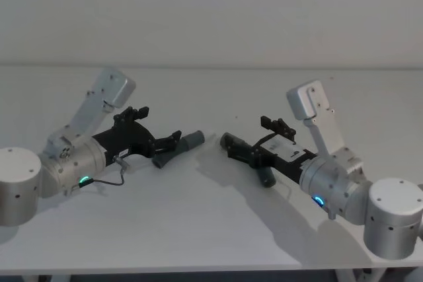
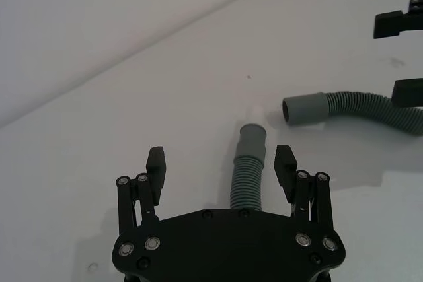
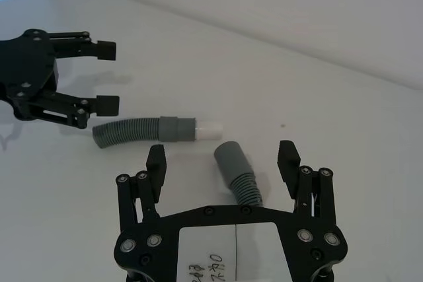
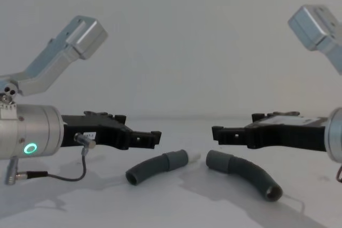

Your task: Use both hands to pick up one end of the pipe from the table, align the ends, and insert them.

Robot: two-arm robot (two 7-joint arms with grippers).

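Two curved ribbed grey pieces of the pipe lie on the white table (image 1: 211, 229), their cuffed ends facing each other a short gap apart. The left piece (image 1: 177, 148) (image 4: 152, 168) has a cuff with a white spigot (image 3: 206, 130) (image 4: 192, 157). The right piece (image 1: 250, 158) (image 4: 248, 174) ends in a plain open socket cuff (image 2: 305, 107) (image 4: 216, 160). My left gripper (image 1: 160, 125) (image 2: 220, 166) hovers open just above the left piece, a finger to either side of it. Over the right piece my right gripper (image 1: 250, 135) (image 3: 223, 163) is open the same way. Neither touches a piece.
The table's far edge meets a plain wall behind. Both wrists and forearms reach in low from the sides. Bare white surface lies in front of the pieces.
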